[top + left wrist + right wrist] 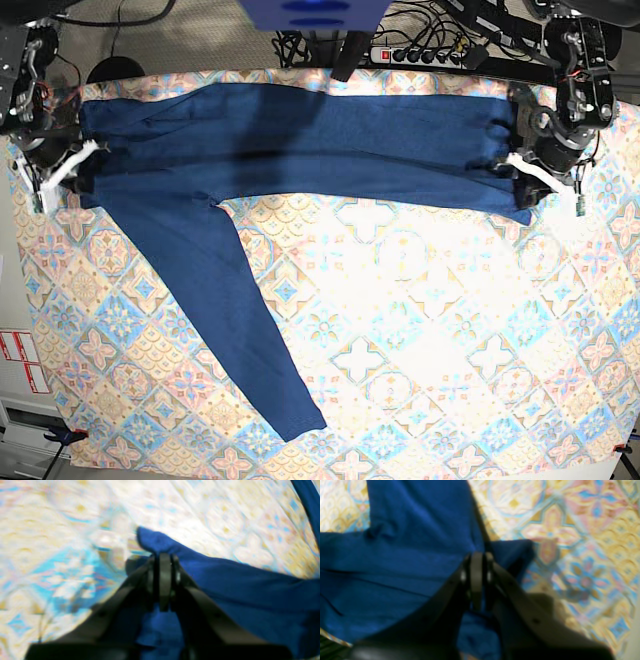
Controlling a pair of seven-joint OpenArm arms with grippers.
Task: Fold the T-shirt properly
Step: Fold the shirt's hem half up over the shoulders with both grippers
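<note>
Each tool [163, 557] [477, 556] pinches an opposite end of the T-shirt [300, 140].

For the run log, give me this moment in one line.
left gripper: shut on shirt | right gripper: shut on shirt | sleeve: trailing on cloth

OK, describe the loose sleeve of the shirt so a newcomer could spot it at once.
Start at the patterned tablecloth covering the table. The navy T-shirt stretches in a band across its far edge, each end pinched in a hand. The loose sleeve is the only part leaving that band, a long strip running diagonally toward the near edge, held by neither hand.
</note>
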